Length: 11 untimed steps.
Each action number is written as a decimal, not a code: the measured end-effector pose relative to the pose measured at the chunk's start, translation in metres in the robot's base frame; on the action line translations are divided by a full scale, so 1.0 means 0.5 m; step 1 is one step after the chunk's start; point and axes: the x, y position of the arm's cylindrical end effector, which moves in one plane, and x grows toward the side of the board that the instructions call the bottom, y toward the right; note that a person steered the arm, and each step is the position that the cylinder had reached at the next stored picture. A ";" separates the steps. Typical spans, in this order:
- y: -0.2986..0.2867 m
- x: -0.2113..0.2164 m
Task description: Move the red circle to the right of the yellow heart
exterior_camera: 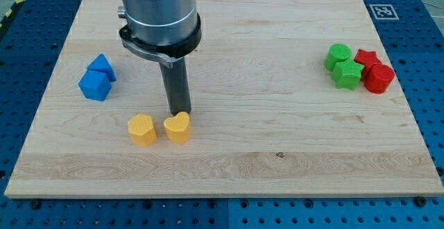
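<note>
The red circle (379, 78) sits at the board's far right, touching a red star (365, 57) and a green block (347, 75). The yellow heart (177, 128) lies left of centre, low on the board. My tip (180, 114) stands right at the heart's top edge, touching it or nearly so, far to the left of the red circle. The arm's grey body hangs over the board's upper left.
A second yellow block (141, 129) lies just left of the heart. Two blue blocks (102, 67) (94, 85) sit together at the left. Another green block (339, 53) lies above the first. The wooden board (277, 153) rests on a blue perforated table.
</note>
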 end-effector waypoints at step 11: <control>0.748 -0.191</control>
